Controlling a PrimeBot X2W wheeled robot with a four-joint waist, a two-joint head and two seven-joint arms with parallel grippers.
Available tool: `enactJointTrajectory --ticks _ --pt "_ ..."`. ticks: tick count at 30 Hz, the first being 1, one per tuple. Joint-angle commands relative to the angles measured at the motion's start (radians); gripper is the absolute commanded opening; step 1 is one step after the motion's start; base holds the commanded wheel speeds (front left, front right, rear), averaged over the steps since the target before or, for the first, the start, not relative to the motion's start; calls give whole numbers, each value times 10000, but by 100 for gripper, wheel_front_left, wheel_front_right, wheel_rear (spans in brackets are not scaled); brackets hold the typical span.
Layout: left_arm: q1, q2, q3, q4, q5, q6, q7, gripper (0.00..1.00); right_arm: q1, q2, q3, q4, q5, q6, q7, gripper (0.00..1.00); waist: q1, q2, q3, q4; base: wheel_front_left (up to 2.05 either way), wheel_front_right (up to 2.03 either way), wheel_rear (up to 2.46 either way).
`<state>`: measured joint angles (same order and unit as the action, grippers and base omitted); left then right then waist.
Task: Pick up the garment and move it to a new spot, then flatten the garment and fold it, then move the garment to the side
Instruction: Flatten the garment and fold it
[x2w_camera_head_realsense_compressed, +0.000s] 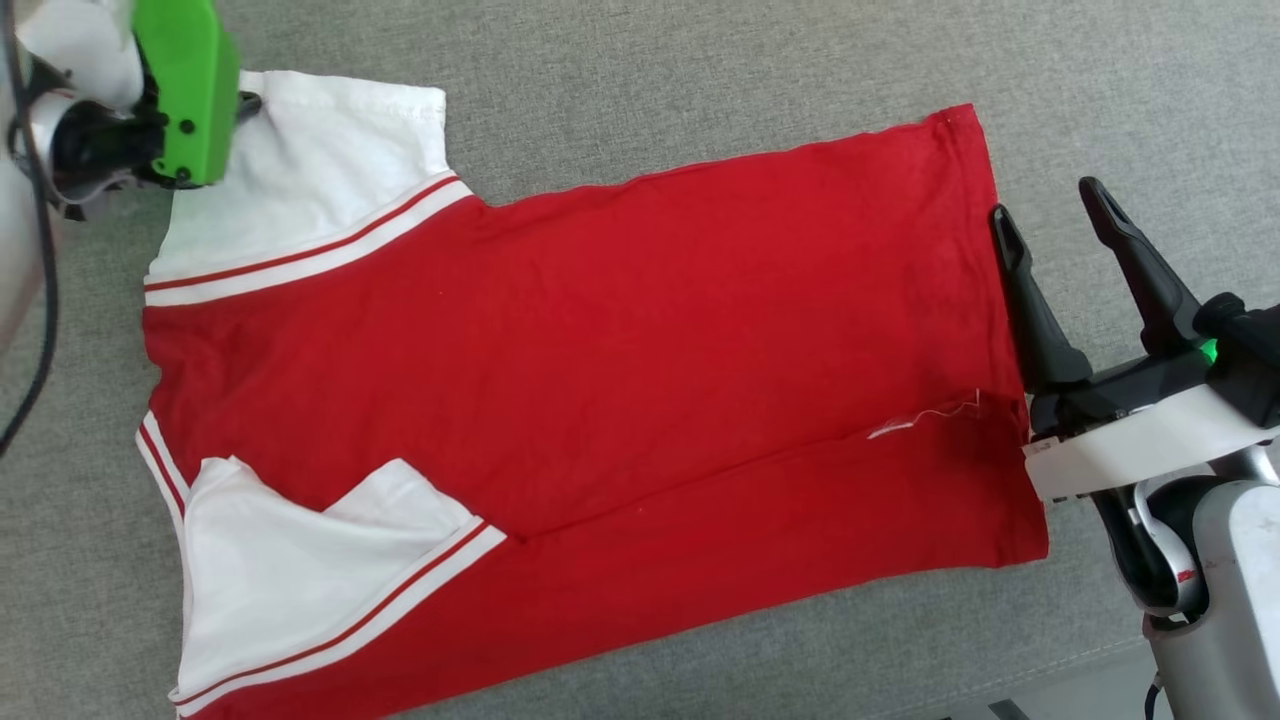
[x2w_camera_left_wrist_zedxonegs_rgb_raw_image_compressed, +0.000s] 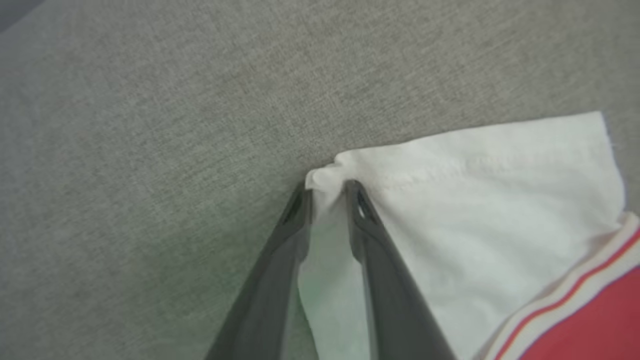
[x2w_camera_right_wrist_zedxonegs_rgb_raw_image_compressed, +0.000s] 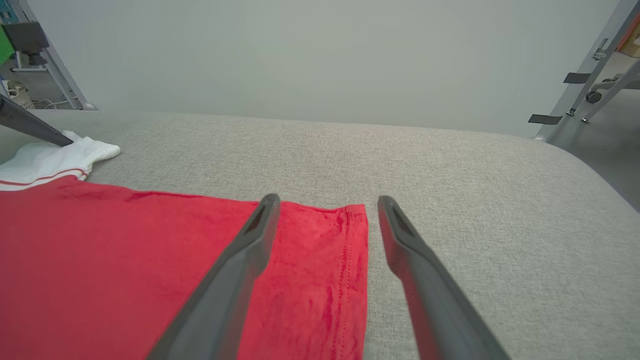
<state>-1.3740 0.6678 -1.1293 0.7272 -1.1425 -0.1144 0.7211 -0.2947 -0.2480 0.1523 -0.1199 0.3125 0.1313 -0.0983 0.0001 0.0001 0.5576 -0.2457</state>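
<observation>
The garment (x2w_camera_head_realsense_compressed: 620, 370) lies spread nearly flat on the grey fabric surface (x2w_camera_head_realsense_compressed: 700, 80), collar end toward the robot's left and hem (x2w_camera_head_realsense_compressed: 978, 200) toward its right, its broad body a plain bright red on the side that faces up. Each short sleeve is white and meets the body in a band of red-and-white stripes; the far sleeve (x2w_camera_head_realsense_compressed: 320, 170) lies out on the grey cloth, while the near sleeve (x2w_camera_head_realsense_compressed: 300, 570) is folded in over the red body. A long crease (x2w_camera_head_realsense_compressed: 700, 480) runs through the near part of the body, and a loose white thread (x2w_camera_head_realsense_compressed: 925, 420) lies close to the hem. The left gripper (x2w_camera_left_wrist_zedxonegs_rgb_raw_image_compressed: 327, 192) has its two dark fingers drawn close around the outer corner of the far sleeve, pinching a small bunched fold of the white hem (the cloth puckers right at the tips). The right gripper (x2w_camera_head_realsense_compressed: 1050, 205) sits just beside the hem with its fingers spread wide and nothing between them, one finger over the red edge and the other over bare grey fabric
</observation>
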Motion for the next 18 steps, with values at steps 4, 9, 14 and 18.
enactJointTrajectory --ticks 4,9,14,18 --pt "565 -226 -510 13 466 -118 -391 0 -396 -342 -257 19 70 -6 42 100 -1 -1 -329 298 0 0 0" --pt "445 -540 -584 -123 752 -151 -1570 0 -941 -1274 -382 60 312 -6 845 100 -1 -1 -859 738 0 0 0" --pt "399 -806 -731 -645 784 -159 -2526 0 -1772 -2642 70 321 1139 -6 2331 100 -1 -1 -1199 1229 0 0 0" --pt "366 -955 -926 -1090 877 -161 -3142 0 -2590 -3671 774 930 2296 -6 4138 100 -1 -1 -1297 1652 0 0 0"
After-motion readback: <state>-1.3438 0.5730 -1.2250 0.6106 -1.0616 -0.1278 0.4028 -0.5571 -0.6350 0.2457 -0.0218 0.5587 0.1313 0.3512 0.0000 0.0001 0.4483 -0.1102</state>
